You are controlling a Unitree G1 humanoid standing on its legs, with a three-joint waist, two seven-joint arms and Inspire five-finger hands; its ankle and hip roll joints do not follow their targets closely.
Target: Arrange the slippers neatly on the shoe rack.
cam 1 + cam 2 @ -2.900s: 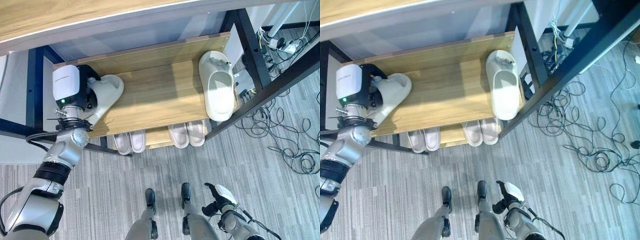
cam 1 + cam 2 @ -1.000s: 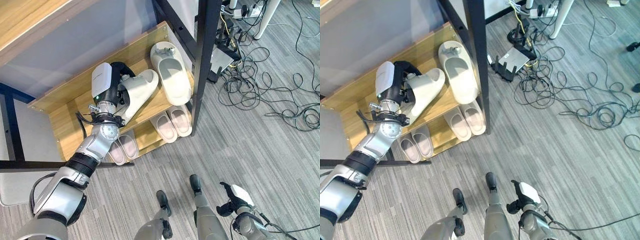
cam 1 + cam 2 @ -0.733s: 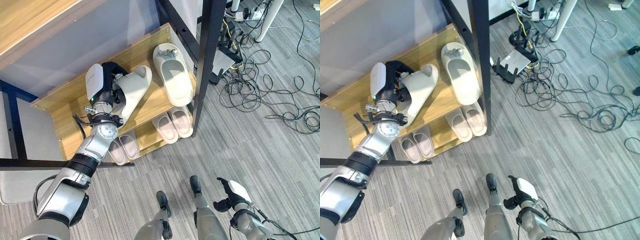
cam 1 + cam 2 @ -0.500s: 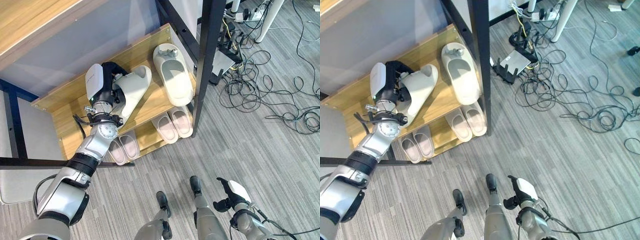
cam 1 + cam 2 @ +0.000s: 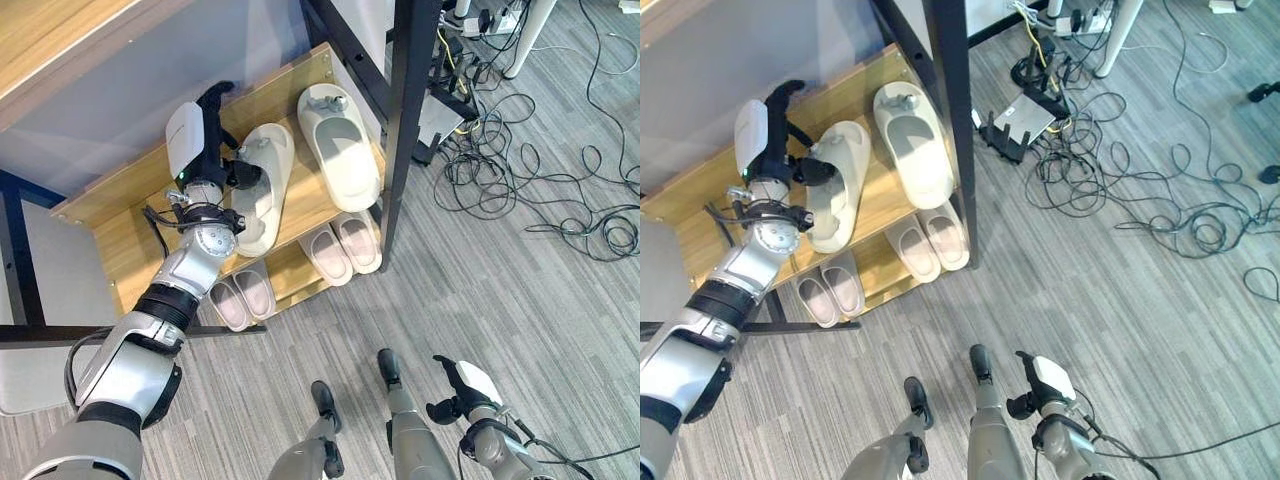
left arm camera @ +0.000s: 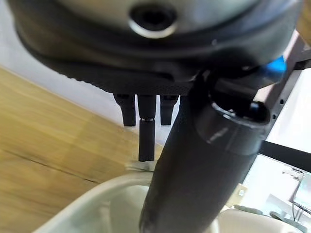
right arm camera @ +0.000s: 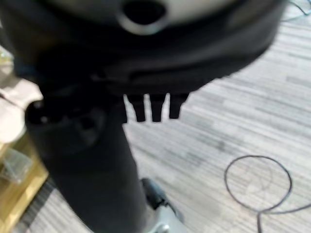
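On the upper wooden shelf of the black-framed shoe rack (image 5: 120, 225), toward ten o'clock in the head views, two cream rubber slippers lie side by side with their toes pointing away from the robot. The left cream slipper (image 5: 258, 190) rests flat on the boards, slightly angled, and the right cream slipper with a small charm on its toe strap (image 5: 338, 145) lies just beside it at its two o'clock, close to the black upright post (image 5: 405, 120). The robot's left hand (image 5: 215, 135) reaches in at the left slipper's nine o'clock; its fingers stand straight up toward twelve o'clock, spread and relaxed, clamped on nothing, while the thumb lies against the slipper's inner edge near the strap. The left wrist view shows the straight fingers (image 6: 146, 131) over the wood and the cream slipper rim below the thumb. On the lower shelf, at six o'clock of the cream pair, sit two pairs of pale pink slippers (image 5: 343, 247), one pair further left (image 5: 238, 297), all with heels toward the robot. The right hand (image 5: 452, 388) hangs low at five o'clock over the grey striped carpet (image 5: 560, 330), its fingers loosely extended and holding nothing. Tangled black cables (image 5: 520, 170) sprawl across the floor at two o'clock.
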